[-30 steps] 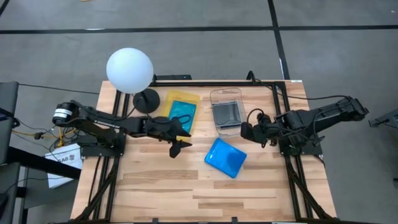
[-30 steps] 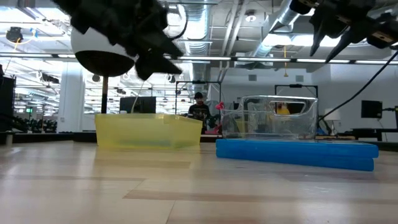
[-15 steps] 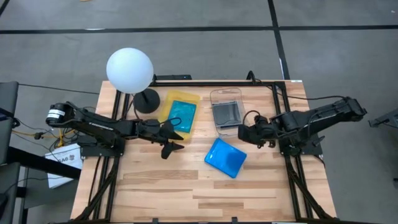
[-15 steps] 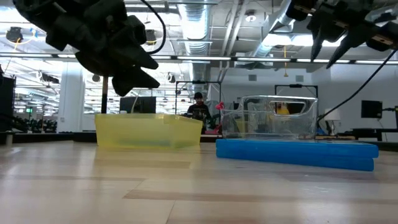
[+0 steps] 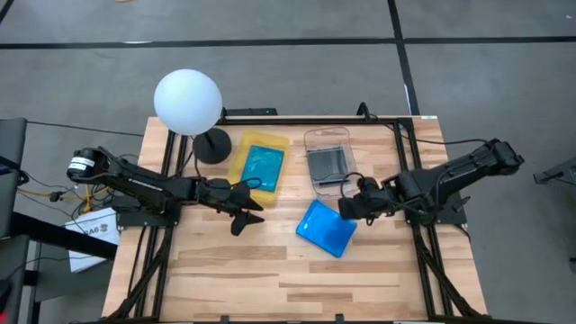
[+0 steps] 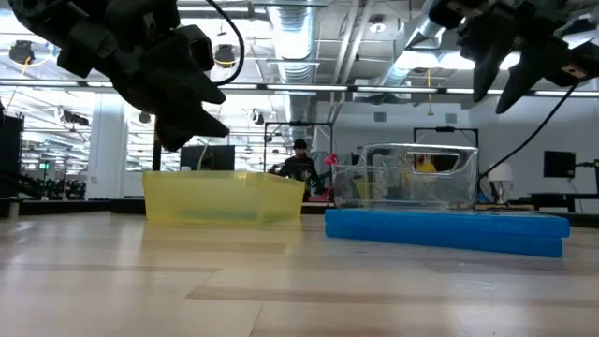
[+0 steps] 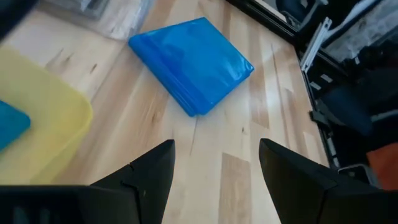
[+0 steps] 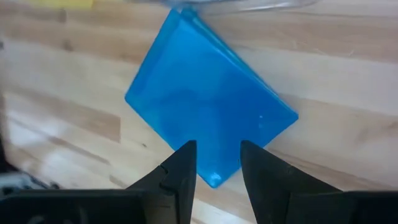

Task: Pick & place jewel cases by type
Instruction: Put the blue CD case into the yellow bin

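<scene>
A low stack of bright blue jewel cases (image 5: pixel 326 228) lies flat on the wooden table, right of centre; it also shows as the blue stack (image 7: pixel 193 62) and the blue top face (image 8: pixel 205 118). Another blue case (image 5: pixel 264 166) lies in the yellow tray (image 5: pixel 245 144). A grey case (image 5: pixel 326 163) sits in the clear container (image 5: pixel 328 137). My right gripper (image 5: pixel 346 205) hangs open above the stack's far right corner, touching nothing. My left gripper (image 5: pixel 247 216) is open and empty, left of the stack and clear of the table.
A white globe lamp (image 5: pixel 187 102) on a black base (image 5: pixel 212 145) stands at the far left, beside the yellow tray. Bare wood spreads across the near half of the table (image 5: pixel 270 279). Black frame rails run along both side edges.
My left gripper has drawn back toward the table's left and near edges and sunk a little, rolling slightly. My right gripper has come down and toward the blue stack, also rolling. Both have stayed open. No case has moved.
</scene>
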{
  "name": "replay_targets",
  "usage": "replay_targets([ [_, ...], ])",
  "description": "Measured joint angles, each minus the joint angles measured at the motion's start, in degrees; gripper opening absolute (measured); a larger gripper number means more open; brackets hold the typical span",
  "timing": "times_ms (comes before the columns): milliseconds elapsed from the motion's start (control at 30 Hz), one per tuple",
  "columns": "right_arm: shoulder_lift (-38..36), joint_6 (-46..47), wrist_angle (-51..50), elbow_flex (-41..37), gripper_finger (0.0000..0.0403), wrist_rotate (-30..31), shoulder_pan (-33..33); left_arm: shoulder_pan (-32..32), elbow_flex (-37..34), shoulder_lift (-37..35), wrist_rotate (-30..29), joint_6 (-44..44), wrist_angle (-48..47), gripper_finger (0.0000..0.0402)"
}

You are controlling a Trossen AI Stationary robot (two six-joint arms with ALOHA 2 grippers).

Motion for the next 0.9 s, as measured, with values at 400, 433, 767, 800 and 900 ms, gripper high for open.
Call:
replay_targets([
  [400,1.01,-18.43,-0.03,-0.02,0.0116,2.2,6.14,-0.47,5.6,0.15,-1.54,-14.18,-2.99,0.0226],
  [433,1.26,-19.74,-0.11,-0.02,0.0116,2.38,6.94,-0.58,7.21,0.15,-2.8,-14.17,-4.93,0.0226],
  [767,9.15,-28.58,2.5,0.0,0.0116,7.38,10.14,-1.27,24.27,2.63,-16.7,-5.79,-26.82,0.0226],
  [800,10.28,-29.49,2.77,0.0,0.0116,7.72,9.72,-1.25,24.83,2.61,-17.61,-5.69,-27.85,0.0226],
  [900,13.67,-33.06,4.06,0.0,0.0116,7.54,8.72,-1.25,26.64,3.32,-18.47,-5.72,-27.19,0.0226],
])
